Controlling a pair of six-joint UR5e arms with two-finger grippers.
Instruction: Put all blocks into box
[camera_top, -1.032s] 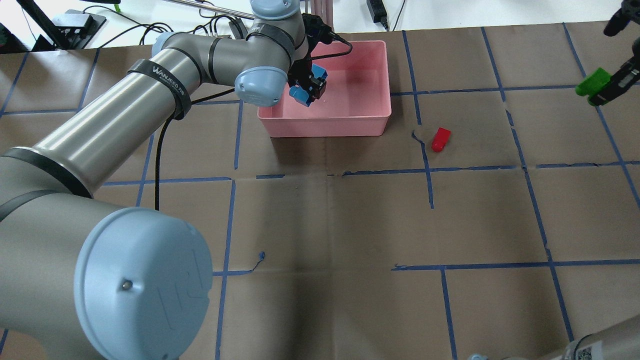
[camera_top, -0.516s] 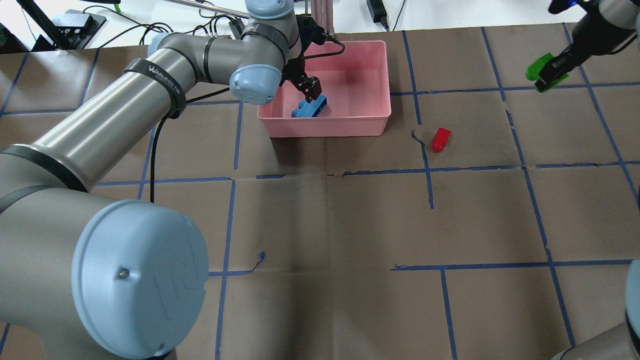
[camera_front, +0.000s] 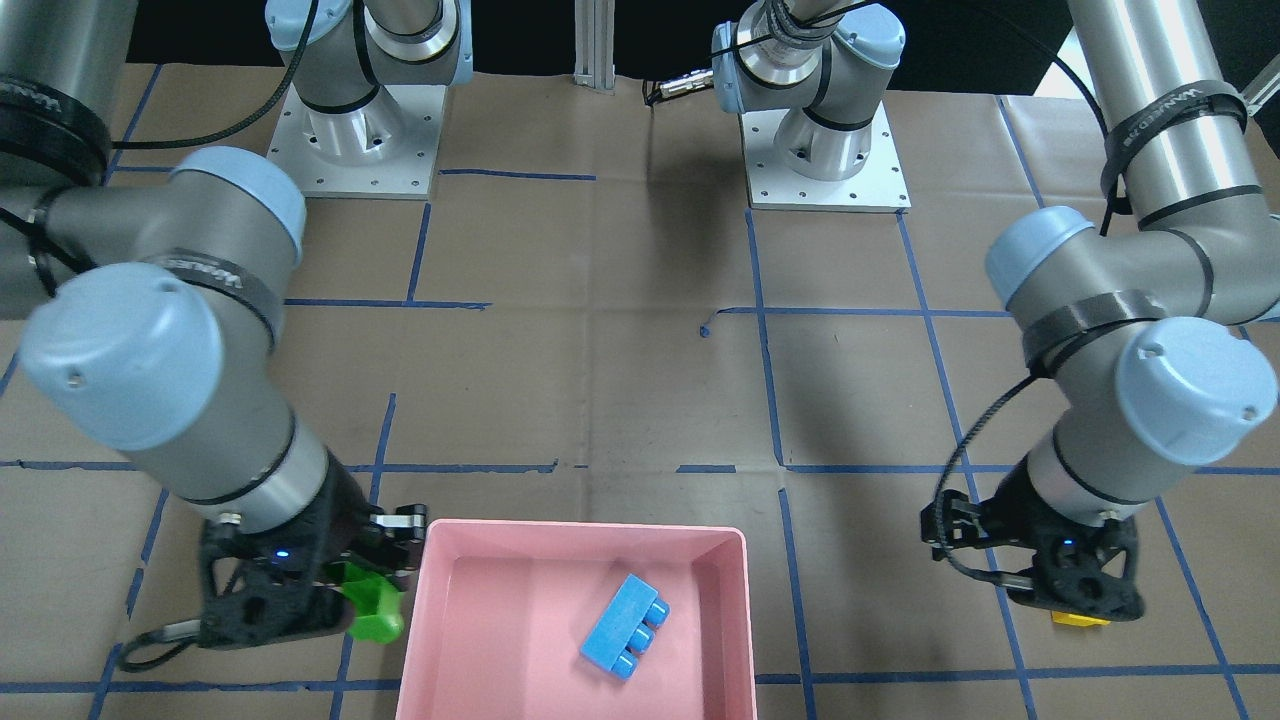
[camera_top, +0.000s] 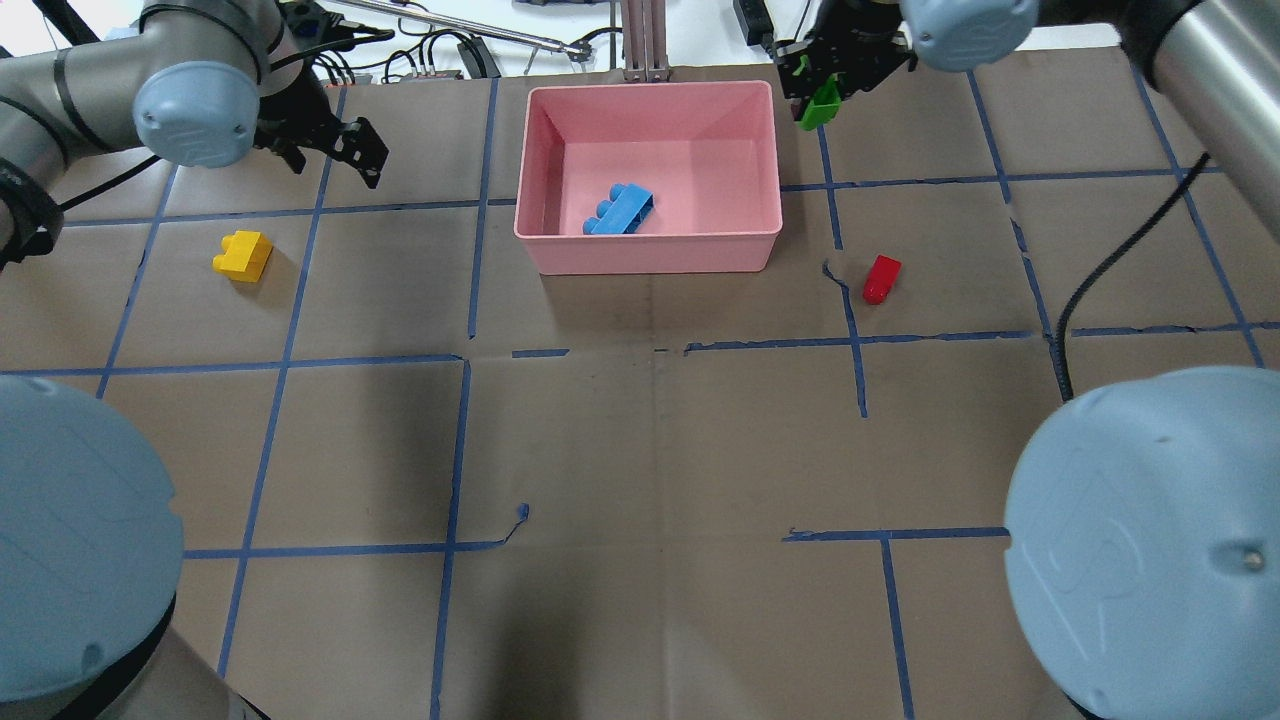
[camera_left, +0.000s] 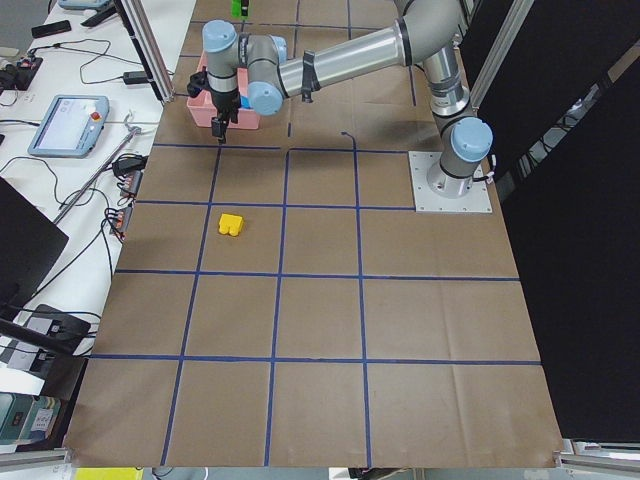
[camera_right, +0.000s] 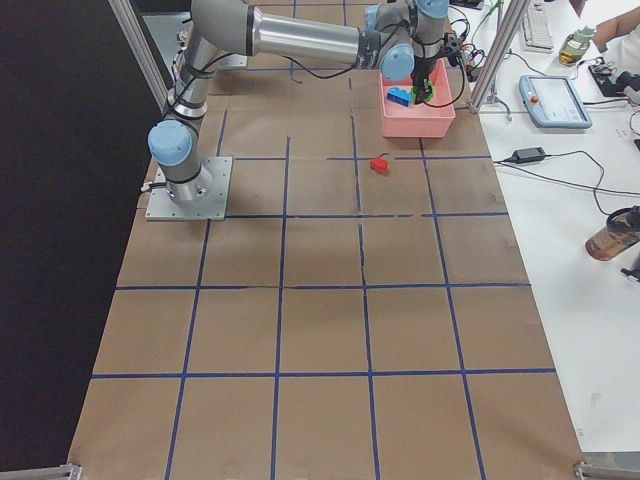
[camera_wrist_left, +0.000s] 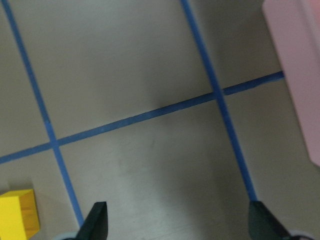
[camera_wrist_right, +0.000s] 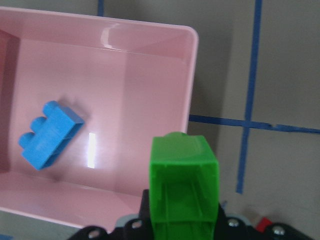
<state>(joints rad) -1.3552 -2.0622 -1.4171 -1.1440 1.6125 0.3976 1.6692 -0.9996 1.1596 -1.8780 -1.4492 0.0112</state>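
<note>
The pink box (camera_top: 770, 160) stands at the far middle of the table. The blue block (camera_top: 618, 212) lies inside it, also seen in the front view (camera_front: 625, 628). My right gripper (camera_top: 822, 98) is shut on the green block (camera_wrist_right: 184, 170), just outside the box's right rim and above the table. My left gripper (camera_top: 335, 148) is open and empty, left of the box. The yellow block (camera_top: 242, 254) lies on the table near it and shows at the left wrist view's lower corner (camera_wrist_left: 17, 217). The red block (camera_top: 882, 278) lies on the table right of the box.
Brown paper with blue tape lines covers the table (camera_top: 650, 450). Cables and equipment lie beyond the far edge (camera_top: 450, 50). Both arm bases stand at the robot's side (camera_front: 350, 140).
My left gripper has let go of the blue block in the box and swung left, out of the box. My right gripper has carried the green block leftward to the box's right rim.
</note>
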